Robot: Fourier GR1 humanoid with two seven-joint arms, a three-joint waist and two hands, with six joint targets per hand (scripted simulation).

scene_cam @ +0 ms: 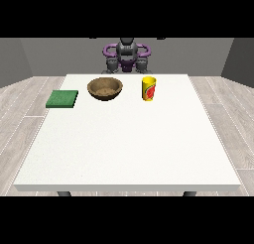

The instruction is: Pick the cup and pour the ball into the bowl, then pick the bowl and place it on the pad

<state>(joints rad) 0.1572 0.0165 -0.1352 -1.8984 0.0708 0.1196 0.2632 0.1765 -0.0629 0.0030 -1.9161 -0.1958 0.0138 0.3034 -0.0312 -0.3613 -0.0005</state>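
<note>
Worktop point(129, 149): bowl point(105, 88) at 12 o'clock, cup point(149, 88) at 1, pad point(62, 99) at 10; robot hand states: cannot tell.

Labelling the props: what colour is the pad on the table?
Green: the square pad shows best in the front view, at the table's left edge.

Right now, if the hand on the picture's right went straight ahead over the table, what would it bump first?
Probably the yellow cup, standing almost straight in front of the hand at the view's right. Its exact pointing is unclear, so that's a guess.
</note>
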